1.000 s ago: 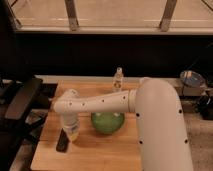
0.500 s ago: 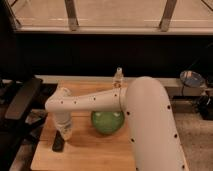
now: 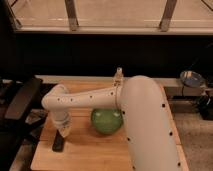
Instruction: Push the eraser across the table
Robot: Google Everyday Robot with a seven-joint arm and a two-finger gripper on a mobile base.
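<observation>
The eraser (image 3: 58,143), a small flat black block, lies near the left front edge of the light wooden table (image 3: 95,152). My white arm reaches from the right across the table. The gripper (image 3: 64,133) hangs from the wrist at the left, just above and to the right of the eraser's far end, touching or nearly touching it. A green bowl (image 3: 106,120) sits mid-table, partly behind the arm.
A small white-and-orange item (image 3: 118,75) stands at the table's far edge. A black chair (image 3: 20,102) is left of the table. A dark wall and window rail run behind. A round grey object (image 3: 191,78) sits at the right.
The gripper has moved slightly left, and the eraser has shifted left with it. The arm covers about as much of the view as before.
</observation>
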